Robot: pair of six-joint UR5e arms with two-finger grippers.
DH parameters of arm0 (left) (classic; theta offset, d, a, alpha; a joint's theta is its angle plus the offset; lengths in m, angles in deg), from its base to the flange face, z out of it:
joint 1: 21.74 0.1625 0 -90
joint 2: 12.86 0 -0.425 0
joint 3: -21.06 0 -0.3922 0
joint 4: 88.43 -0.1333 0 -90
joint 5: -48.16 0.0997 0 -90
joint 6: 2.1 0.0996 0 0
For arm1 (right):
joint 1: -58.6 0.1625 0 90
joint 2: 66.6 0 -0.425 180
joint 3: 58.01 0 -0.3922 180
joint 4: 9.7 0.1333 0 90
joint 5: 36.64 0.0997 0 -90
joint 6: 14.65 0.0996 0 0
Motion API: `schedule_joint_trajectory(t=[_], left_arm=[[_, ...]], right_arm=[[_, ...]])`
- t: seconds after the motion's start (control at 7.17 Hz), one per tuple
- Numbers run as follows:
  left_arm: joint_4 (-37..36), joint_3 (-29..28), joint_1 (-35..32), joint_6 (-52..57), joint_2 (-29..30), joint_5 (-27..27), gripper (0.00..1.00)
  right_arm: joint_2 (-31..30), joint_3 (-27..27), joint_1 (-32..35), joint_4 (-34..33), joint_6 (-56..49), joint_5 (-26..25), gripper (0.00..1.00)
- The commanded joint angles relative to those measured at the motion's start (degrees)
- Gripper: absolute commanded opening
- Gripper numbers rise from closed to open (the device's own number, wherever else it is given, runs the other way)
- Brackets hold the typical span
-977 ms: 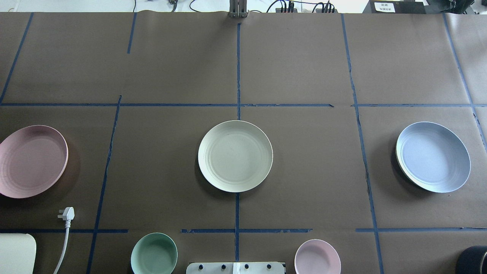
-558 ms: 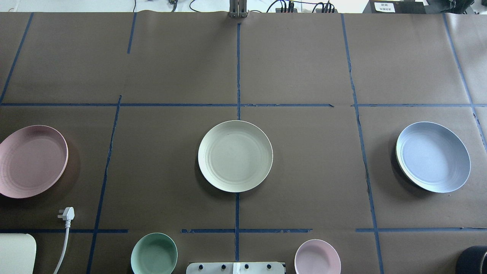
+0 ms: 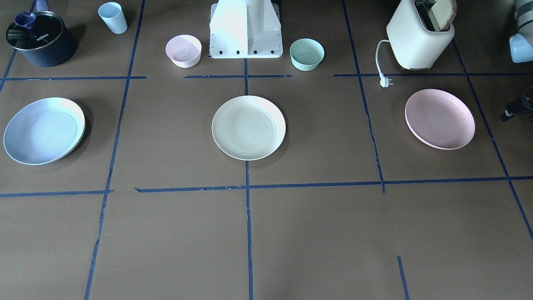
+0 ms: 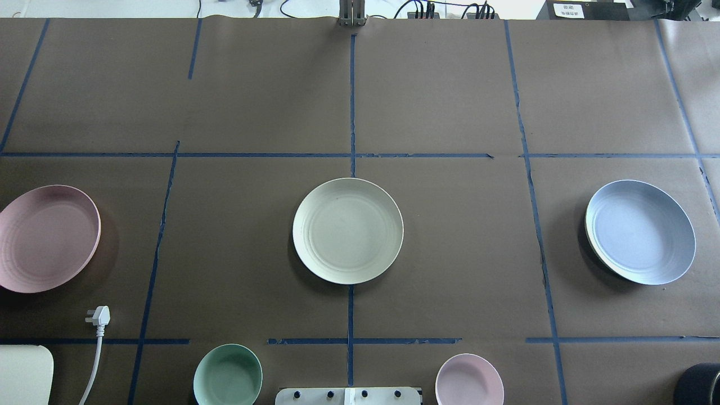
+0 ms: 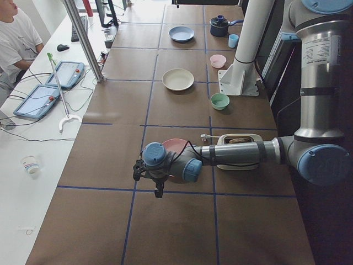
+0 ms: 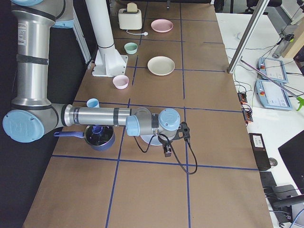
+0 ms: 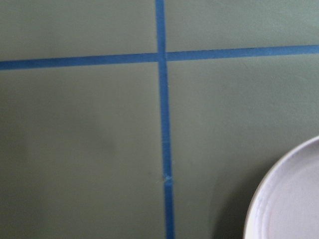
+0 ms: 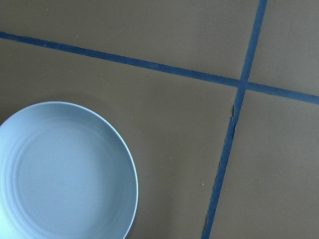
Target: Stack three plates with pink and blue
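Three plates lie apart in a row on the brown table. The cream-white plate is in the middle, the pale pink plate at the left, the light blue plate at the right. My left gripper hangs beside the pink plate, and the left wrist view shows only the plate's rim. My right gripper hangs beside the blue plate. Both grippers show in the side views, and they are open.
A mint-green bowl and a small pink bowl flank the robot's base. A toaster with its plug stands near the pink plate. A dark pot and a blue cup stand near the blue plate.
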Motion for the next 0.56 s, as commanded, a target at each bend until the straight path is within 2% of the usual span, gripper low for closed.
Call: schedule_joint_trajectory(t=[0.0, 0.14, 0.28, 0.42], left_arm=[[8.5, -2.5, 8.3, -10.8, 0.0, -1.3, 1.0], [8.6, -2.5, 8.9, -10.9, 0.0, -1.6, 0.95], [8.5, -2.6, 9.0, -10.9, 0.0, -1.6, 0.32], [8.7, -2.3, 9.9, -10.7, 0.3, -1.7, 0.03]], right_arm=[[0.0, 0.3, -0.3, 0.4, 0.3, 0.4, 1.0], [0.0, 0.4, -0.3, 0.3, 0.4, 0.5, 1.0], [0.0, 0.5, -0.3, 0.4, 0.4, 0.6, 1.0], [0.0, 0.6, -0.3, 0.4, 0.4, 0.6, 1.0]])
